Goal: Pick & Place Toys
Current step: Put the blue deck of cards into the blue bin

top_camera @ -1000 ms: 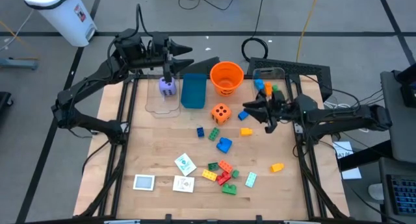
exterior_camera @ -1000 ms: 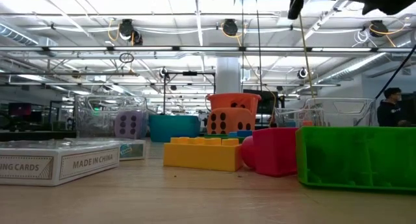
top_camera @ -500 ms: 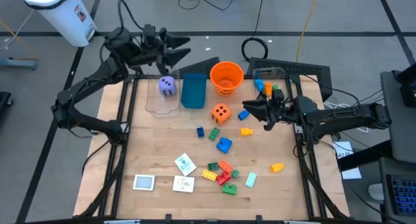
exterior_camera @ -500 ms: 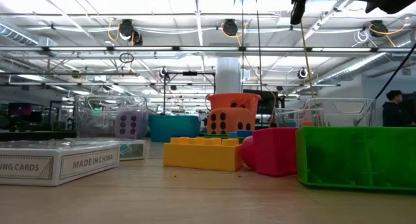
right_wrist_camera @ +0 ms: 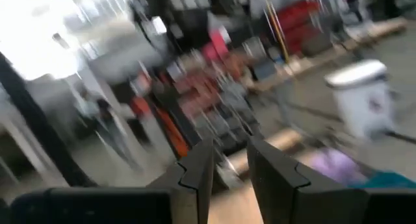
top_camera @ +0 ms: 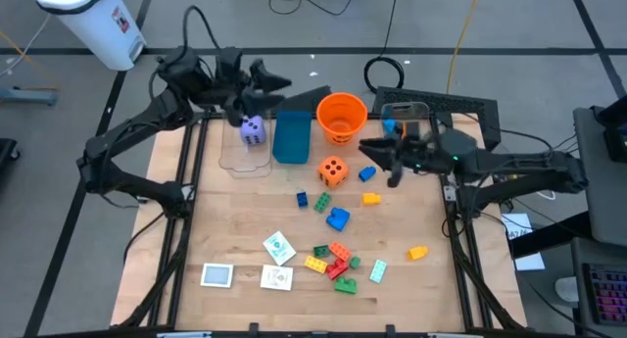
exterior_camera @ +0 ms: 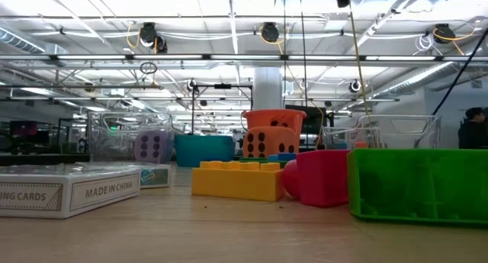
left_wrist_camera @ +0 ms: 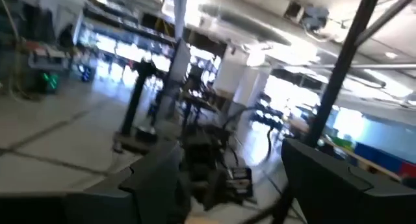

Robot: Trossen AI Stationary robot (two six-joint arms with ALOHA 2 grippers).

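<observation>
The purple die (top_camera: 252, 129) sits in a clear bin (top_camera: 244, 160) at the far left. My left gripper (top_camera: 272, 87) hangs open above and beyond it, pointing about level, with nothing between its fingers (left_wrist_camera: 156, 178). The orange die (top_camera: 333, 171) rests on the table. A blue brick (top_camera: 367, 172) lies beside it, under my right gripper (top_camera: 368, 147), which is raised and has a narrow empty gap (right_wrist_camera: 229, 152). More bricks (top_camera: 333, 263), a blue one (top_camera: 338, 218) and white cards (top_camera: 277, 277) lie toward the near edge.
The orange bucket (top_camera: 341, 118) and the teal box (top_camera: 291, 137) stand at the far middle. A second clear bin (top_camera: 404, 122) with bricks stands at the far right. Two yellow bricks (top_camera: 418, 252) (top_camera: 370, 198) lie apart from the rest. A card box (exterior_camera: 69, 188) fills the low view's left.
My left gripper has risen a little above the purple die and tipped slightly to about level, turning as it went; the die stays in the bin. My right gripper has risen and tipped up toward the far edge, leaving the blue brick lying on the table.
</observation>
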